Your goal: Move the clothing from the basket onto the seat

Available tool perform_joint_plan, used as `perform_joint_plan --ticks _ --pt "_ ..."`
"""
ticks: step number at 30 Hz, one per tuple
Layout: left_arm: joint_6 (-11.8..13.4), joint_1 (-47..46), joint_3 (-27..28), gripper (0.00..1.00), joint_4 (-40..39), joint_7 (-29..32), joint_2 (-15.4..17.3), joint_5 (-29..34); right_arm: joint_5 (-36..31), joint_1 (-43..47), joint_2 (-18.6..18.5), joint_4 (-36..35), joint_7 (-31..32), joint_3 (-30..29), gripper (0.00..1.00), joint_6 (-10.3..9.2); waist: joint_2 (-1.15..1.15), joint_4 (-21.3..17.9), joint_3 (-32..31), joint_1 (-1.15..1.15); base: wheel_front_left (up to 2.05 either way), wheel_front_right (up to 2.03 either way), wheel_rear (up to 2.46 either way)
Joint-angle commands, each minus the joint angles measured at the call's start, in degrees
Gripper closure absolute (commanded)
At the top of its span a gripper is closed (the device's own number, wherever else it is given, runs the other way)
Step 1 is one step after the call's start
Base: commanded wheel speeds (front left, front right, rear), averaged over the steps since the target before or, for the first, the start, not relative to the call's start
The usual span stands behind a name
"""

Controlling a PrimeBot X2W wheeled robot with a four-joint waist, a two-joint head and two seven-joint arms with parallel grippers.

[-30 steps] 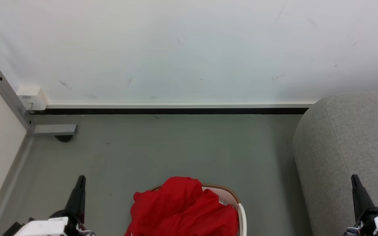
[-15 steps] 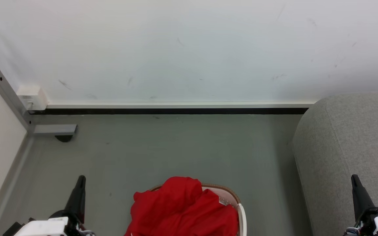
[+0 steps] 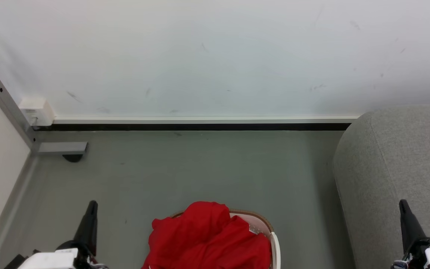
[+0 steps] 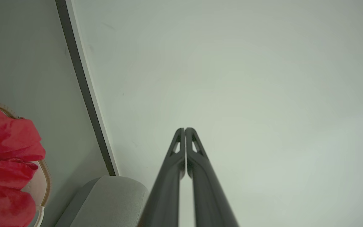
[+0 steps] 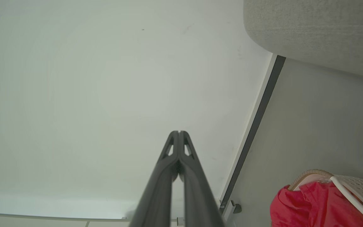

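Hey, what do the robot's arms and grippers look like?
Both the left gripper and right gripper have two long, slim, dark grey fingers tapering to narrow tips, with small triangular cut-outs near the ends. Each rises from a black rounded base joined to a white wrist housing.

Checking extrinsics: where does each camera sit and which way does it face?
Head: on the head, facing forward-down: floor, wall, clothing in basket, seat right; left gripper, right gripper at lower corners.
Left wrist: along its shut fingers at the wall.
Right wrist: likewise, shut fingers toward the wall.
Shared: all three show clothing, basket, seat.
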Motion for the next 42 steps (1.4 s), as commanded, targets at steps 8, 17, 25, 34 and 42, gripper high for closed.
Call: perform_joint_plan --ticks 8,17,25,34,42 --pt "0.1 0.8 -1.5 0.00 0.5 -1.6 -0.1 1.1 -2.4 0.8 0.2 0.5 -1.6 1.0 0.00 0.00 0.00 0.1 0.0 0.00 0.00 0.00 0.00" --pt "0.2 1.2 -2.1 0.00 0.5 -4.1 -0.1 7.4 -13.5 1.4 0.1 -1.6 -4.1 2.1 0.00 -0.01 0.00 0.3 0.2 0.00 0.00 0.00 0.00" --pt "2.0 1.7 -2.7 0.00 -0.8 -6.2 -0.1 18.9 -27.1 2.0 -0.2 -4.0 -6.1 4.1 0.00 -0.02 0.00 0.6 0.4 0.00 0.00 0.00 0.00" --pt "4.8 2.6 -4.2 0.00 -2.7 -8.2 0.0 30.9 -40.7 2.6 -0.6 -4.5 -8.2 6.0 0.00 -0.03 0.00 1.0 0.5 0.00 0.00 0.00 0.00" --pt "6.5 3.4 -5.2 0.00 -4.2 -9.9 0.0 38.8 -49.6 3.0 -0.6 -4.1 -9.9 7.0 0.00 -0.04 0.00 1.3 0.4 0.00 0.00 0.00 0.00"
